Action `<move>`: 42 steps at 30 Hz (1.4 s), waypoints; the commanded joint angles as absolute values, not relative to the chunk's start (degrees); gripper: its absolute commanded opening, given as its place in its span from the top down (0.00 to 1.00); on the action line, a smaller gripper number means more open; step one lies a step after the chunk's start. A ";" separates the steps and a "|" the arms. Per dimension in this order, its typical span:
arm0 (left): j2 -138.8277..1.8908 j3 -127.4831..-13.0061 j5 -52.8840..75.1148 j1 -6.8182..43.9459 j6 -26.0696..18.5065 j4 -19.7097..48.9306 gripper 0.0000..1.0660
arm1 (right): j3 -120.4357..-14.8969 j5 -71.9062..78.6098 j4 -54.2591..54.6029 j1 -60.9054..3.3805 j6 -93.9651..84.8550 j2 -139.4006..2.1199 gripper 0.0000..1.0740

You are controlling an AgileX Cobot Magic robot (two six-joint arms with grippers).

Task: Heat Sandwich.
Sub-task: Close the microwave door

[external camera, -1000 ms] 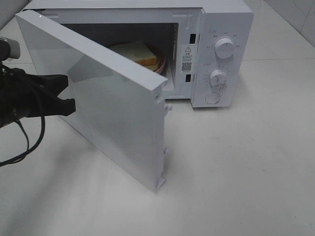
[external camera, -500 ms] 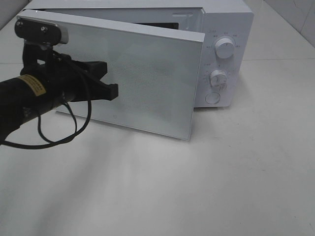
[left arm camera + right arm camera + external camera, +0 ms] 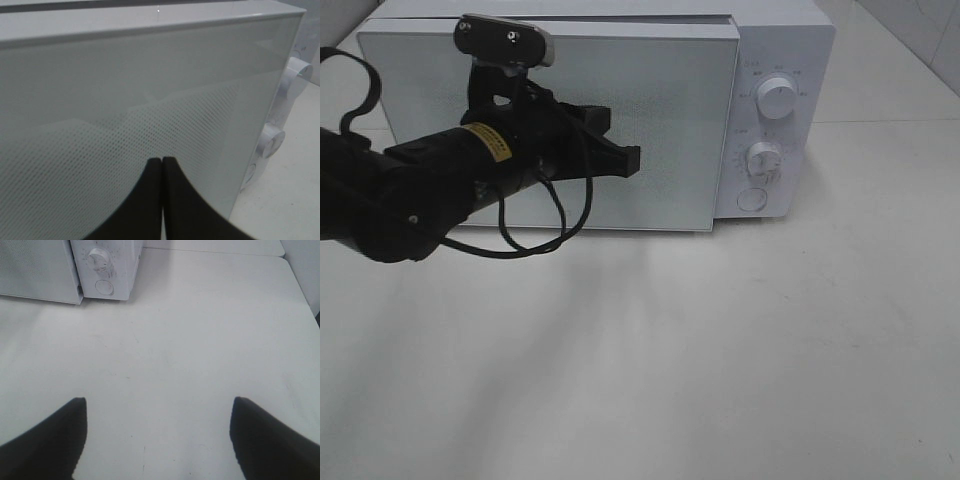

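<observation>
Now, nearest the camera, the table (image 3: 720,360) is lying bare across the six o'clock half of the high view. The right gripper (image 3: 157,407) is hanging over it with its fingers spread wide, grasping nothing, well apart from the oven.

Further in, the left arm is reaching from nine o'clock toward the centre. The left gripper (image 3: 623,160) is pressing its clenched tips, pinched together on nothing, against the microwave door (image 3: 680,110). The left wrist view is showing those fingertips (image 3: 150,175) touching the dotted panel.

That is the change. A second ago the door was standing wide open, swung out toward seven o'clock. Half a second ago it was partway round. Now it is lying nearly flat across the front of the microwave (image 3: 785,40), still slightly ajar, its free edge meeting the control panel at about one o'clock. The latch has not caught yet.

Farthest back, the sandwich must be sitting inside the cavity on its pink plate, where it was showing a second ago. The nearly shut door is now hiding both.

So loading looks finished, and the closing step is all but done. What is remaining, I judge, is setting the heat. The upper dial (image 3: 777,98) and lower dial (image 3: 763,158) at two o'clock are waiting, and the open right gripper is looking better placed to turn them.
</observation>
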State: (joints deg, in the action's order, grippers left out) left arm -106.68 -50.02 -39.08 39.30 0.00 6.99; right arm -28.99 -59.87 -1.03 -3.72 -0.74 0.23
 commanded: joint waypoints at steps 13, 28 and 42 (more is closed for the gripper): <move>-115.34 -66.75 -32.37 40.51 0.00 9.05 1.00 | -28.93 -59.53 -1.15 -3.27 -1.32 1.72 0.29; -120.26 -75.52 -28.71 39.36 0.00 9.85 1.00 | -28.93 -59.53 -1.15 -3.27 -1.32 1.72 0.29; -120.78 -76.38 -28.42 39.19 0.00 10.03 1.00 | -28.93 -59.53 -1.15 -3.27 -1.32 1.72 0.29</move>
